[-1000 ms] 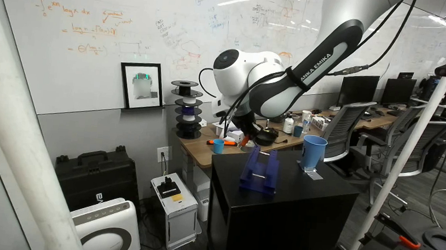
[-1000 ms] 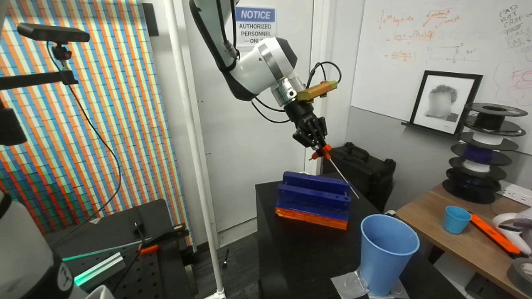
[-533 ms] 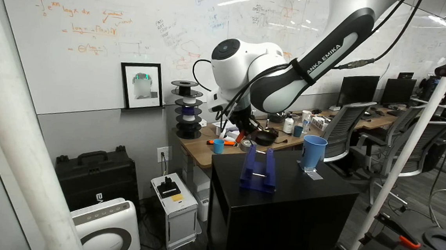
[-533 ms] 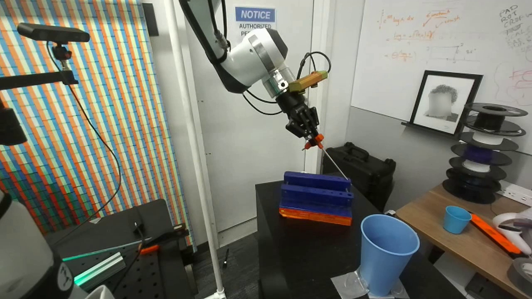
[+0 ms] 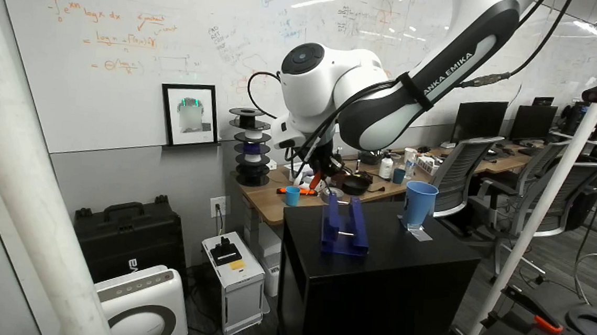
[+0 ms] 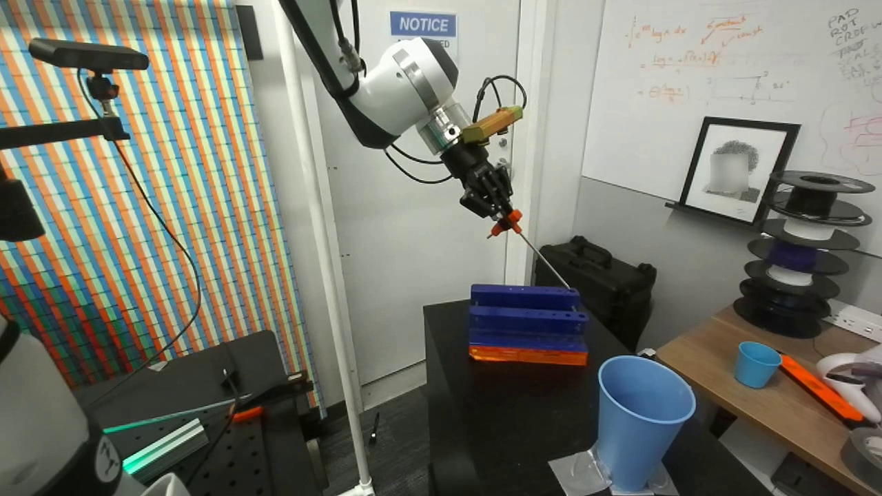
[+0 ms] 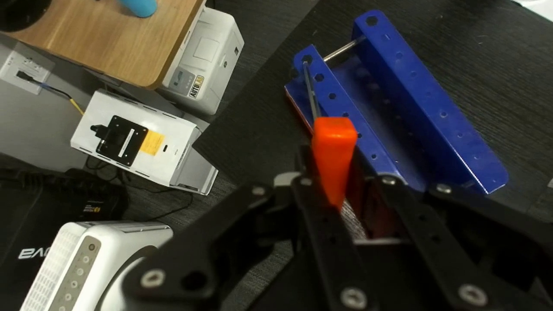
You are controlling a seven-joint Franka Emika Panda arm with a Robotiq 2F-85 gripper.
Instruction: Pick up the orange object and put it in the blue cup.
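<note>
Wrist view: see gripper (image 7: 333, 172) clamped on orange object (image 7: 335, 147), with metal shaft (image 7: 312, 90) reaching out to holed end of dark blue bracket (image 7: 427, 99). Cannot tell if inserted in hole or just in front of it. Log grasp as done; log lift as partial, at a guess.

In an exterior view: find orange object (image 6: 508, 222) up off desk (image 6: 524, 406), tilted, with shaft slanting down to one end of bracket. Find blue cup (image 6: 644, 424) upright on same desk, in foreground, well apart from gripper, with clear tape (image 6: 579, 472) around base. See no orange in mouth of cup, so mark placing as not yet done.

In an exterior view: catch only a sliver of orange object (image 5: 316, 180) under gripper, past bracket, with blue cup off to one side on desk. Too small to confirm grip.

Remaining, going by task: draw shaft clear of bracket, carry across, line up above cup, lower, let go. Put at about half done. Watch for bracket dragging along if caught.
</note>
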